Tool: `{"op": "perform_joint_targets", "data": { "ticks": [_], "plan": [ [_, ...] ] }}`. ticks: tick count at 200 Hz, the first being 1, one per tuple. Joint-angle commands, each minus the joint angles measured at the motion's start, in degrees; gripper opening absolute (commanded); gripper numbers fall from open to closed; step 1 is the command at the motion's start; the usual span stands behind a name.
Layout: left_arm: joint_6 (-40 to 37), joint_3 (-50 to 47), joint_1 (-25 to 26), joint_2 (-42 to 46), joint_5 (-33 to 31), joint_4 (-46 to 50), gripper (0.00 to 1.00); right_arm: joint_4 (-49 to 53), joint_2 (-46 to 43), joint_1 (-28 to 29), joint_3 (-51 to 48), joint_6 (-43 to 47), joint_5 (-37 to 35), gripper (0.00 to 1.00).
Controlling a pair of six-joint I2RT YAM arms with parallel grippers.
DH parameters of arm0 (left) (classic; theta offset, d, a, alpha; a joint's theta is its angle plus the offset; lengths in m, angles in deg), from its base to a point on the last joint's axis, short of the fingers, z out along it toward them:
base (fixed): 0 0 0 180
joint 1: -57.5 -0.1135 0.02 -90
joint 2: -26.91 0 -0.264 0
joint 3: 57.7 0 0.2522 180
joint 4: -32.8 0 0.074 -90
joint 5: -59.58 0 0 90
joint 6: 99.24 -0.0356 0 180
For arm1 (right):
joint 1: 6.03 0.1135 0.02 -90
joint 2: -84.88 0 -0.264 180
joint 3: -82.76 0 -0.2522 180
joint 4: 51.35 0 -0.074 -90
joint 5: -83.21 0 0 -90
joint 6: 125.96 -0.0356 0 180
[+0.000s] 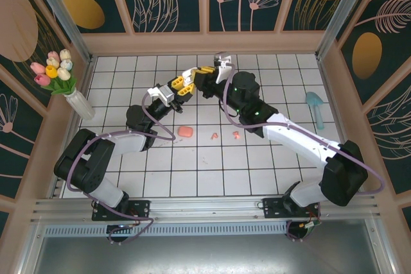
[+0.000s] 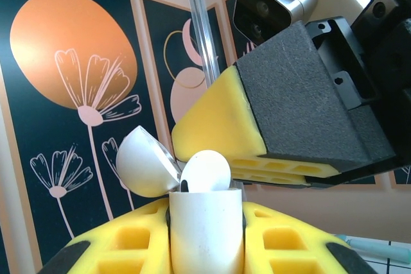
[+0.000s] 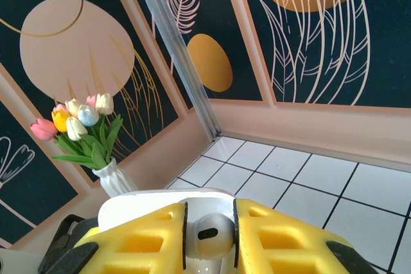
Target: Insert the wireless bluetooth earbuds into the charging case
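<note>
Two arms: both reach toward the 12 o'clock side of the table and meet tip to tip above the tiles; the left forearm comes in from 8 o'clock, the right one from 4 o'clock.
Left gripper: clenched on the white case, which stands upright with its lid swung open toward 10 o'clock.
Right gripper: pinches one white earbud between its yellow fingers.
Earbud place: the round head is at the case mouth; I cannot tell how deep the stem is.
Step in hand: as I judge, seating this earbud in its socket.
How to do it well: hold the case steady, line the stem with the socket, press straight down slowly, avoid the lid, and release only when the head sits flat.
Other earbuds: two pink earbuds lie on the tiles, at 6 o'clock from the grippers, near a pink case.
</note>
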Motion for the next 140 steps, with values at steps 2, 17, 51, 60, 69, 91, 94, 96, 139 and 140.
{"op": "perform_joint_targets", "data": {
  "ticks": [2,17,51,60,69,91,94,96,139,140],
  "plan": [
    [0.9,2.4,0.2,0.1,0.9,-5.3,0.00,1.4,-1.0,0.6,-1.6,3.5,2.3,0.23],
    [1.0,2.4,0.2,0.0,0.7,-5.3,0.00,1.8,-1.2,0.6,-1.7,4.2,2.6,0.24],
    [0.8,2.4,0.2,0.1,0.4,-5.3,0.00,2.2,-2.1,0.6,-2.4,4.5,2.8,0.24],
    [1.1,2.4,0.2,0.0,0.6,-5.3,0.00,2.3,-2.2,0.6,-2.4,4.3,2.9,0.25],
    [1.2,2.4,0.2,-0.1,0.5,-5.4,0.00,2.3,-2.3,0.6,-2.3,4.1,3.0,0.25],
    [1.2,2.4,0.2,-0.2,0.5,-5.4,0.00,2.3,-2.2,0.6,-2.1,3.7,3.0,0.27],
    [1.3,2.4,0.2,-0.2,0.5,-5.5,0.00,2.3,-2.3,0.6,-2.1,3.7,3.0,0.27],
    [1.4,2.4,0.2,-0.3,0.5,-5.5,0.00,2.3,-2.3,0.6,-2.1,3.8,3.0,0.27],
    [1.9,2.5,0.2,-0.6,0.4,-5.8,0.00,3.5,-2.2,0.6,-0.4,3.4,2.2,0.32],
    [2.0,2.5,0.2,-0.6,0.4,-5.9,0.00,3.5,-2.2,0.6,-0.3,3.4,2.2,0.32]
  ]
}}
